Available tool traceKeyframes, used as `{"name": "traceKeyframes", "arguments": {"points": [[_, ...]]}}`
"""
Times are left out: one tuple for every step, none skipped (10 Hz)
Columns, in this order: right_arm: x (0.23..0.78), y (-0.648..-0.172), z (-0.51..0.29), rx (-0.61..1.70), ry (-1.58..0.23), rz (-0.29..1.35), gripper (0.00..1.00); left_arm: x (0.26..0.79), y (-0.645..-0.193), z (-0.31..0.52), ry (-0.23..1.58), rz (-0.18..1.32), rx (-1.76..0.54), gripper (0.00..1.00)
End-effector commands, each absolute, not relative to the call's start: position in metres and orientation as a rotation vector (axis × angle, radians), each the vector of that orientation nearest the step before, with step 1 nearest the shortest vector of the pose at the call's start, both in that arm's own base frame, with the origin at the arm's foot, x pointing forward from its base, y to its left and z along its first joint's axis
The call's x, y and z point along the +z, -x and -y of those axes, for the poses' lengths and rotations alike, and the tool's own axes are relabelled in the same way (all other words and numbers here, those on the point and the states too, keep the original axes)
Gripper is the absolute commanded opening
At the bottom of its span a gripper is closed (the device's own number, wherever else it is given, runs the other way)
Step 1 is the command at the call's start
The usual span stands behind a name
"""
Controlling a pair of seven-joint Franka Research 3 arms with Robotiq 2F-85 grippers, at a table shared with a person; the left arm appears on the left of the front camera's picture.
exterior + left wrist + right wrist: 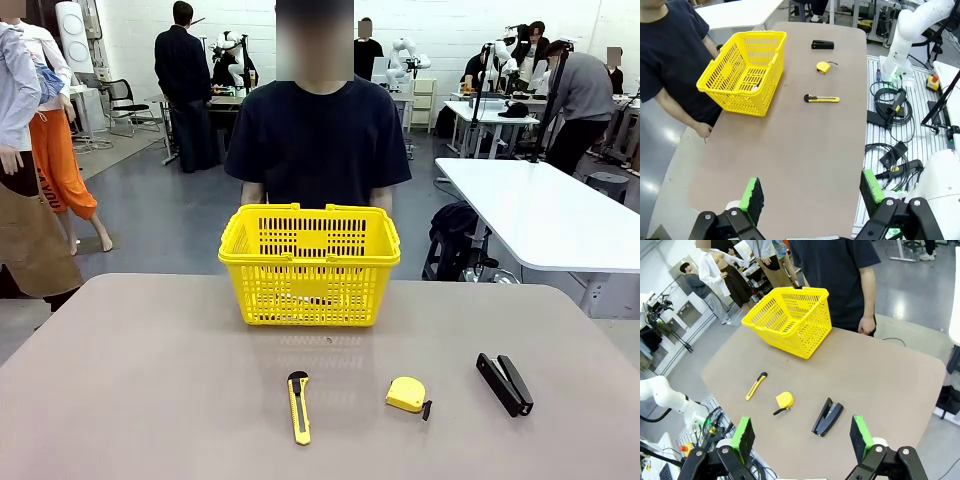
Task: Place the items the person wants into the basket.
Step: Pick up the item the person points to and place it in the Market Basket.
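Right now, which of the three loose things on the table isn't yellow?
The stapler, all black, at the row's right end. The knife and tape measure are mainly yellow.

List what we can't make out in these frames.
Basket contents: lattice walls screen them in the front view; the left wrist view gives one pale sliver, too small to name.
Utility knife blade, out or retracted: too small in all views.
Tape measure print: too small.
Person, forearms down: behind the basket in the front view.
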State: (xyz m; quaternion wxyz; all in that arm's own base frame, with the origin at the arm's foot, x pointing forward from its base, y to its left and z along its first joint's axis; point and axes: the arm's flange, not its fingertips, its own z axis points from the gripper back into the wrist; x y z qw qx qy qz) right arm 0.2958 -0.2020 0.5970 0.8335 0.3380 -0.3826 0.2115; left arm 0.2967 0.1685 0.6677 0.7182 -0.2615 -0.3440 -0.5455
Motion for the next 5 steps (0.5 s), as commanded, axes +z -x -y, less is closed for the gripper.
{"name": "traceKeyframes", "arguments": {"points": [[0.5973,-0.2981,0.2015,0.465,-0.73,0.835,1.0,0.6703,-0.2964,-0.1697,0.586,0.787,-1.231,1.0],[0.5973,-0.2981,0.2015,0.465,-0.73,0.835,1.0,0.6703,-0.2964,-0.1697,0.586,0.787,-1.231,1.0],[0.5973,-0.2981,0.2015,0.465,-0.73,0.835,1.0,0.6703,-0.2964,-0.1697,0.586,0.787,-1.231,1.0],[0.5973,-0.2981,0.2015,0.465,-0.73,0.835,1.0,0.6703,-0.2964,-0.1697,0.586,0.787,-1.231,1.0],[0.5973,-0.2981,0.2015,0.465,-0.73,0.835,1.0,0.6703,-0.2964,-0.1697,0.586,0.787,-1.231,1.0]]}}
